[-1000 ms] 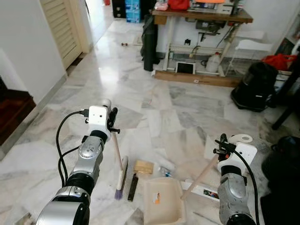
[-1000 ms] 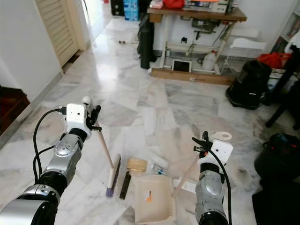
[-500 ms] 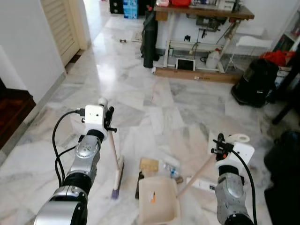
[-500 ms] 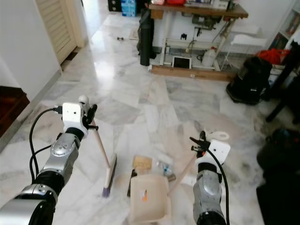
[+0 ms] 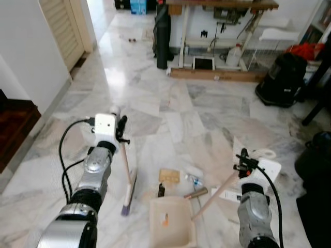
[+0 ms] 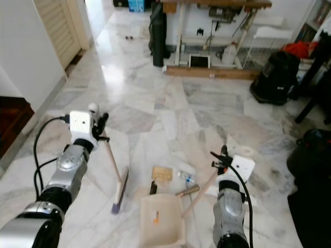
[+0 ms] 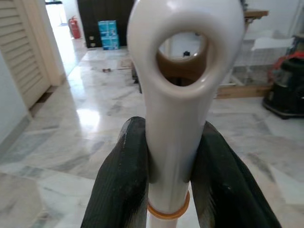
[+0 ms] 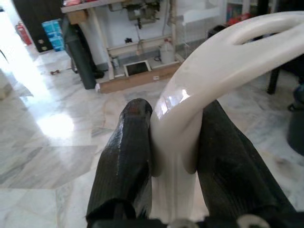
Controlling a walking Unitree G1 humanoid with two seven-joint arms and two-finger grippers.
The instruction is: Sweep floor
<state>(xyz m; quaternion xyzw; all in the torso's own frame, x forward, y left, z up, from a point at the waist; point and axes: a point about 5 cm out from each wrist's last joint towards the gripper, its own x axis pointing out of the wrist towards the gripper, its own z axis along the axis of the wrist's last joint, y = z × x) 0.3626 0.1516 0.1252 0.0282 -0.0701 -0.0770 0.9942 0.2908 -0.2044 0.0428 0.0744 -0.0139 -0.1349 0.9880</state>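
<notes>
My left gripper is shut on the pale handle of a broom, whose bristle head rests on the marble floor to my left. The handle's ringed top sits between the black fingers. My right gripper is shut on the long handle of a cream dustpan, which lies flat on the floor in front of me. Just beyond the pan's lip lie a cardboard scrap, a small black item, a brown cylinder and a clear wrapper.
A cluttered work table stands at the back with a tall black bag beside it. A black vacuum-like bulk and dark furniture crowd the right. A louvred door and a dark step line the left.
The camera has tipped and shifted. The dustpan has slid left relative to the litter, so the black item now lies at its far lip. A brown cylinder has come into sight.
</notes>
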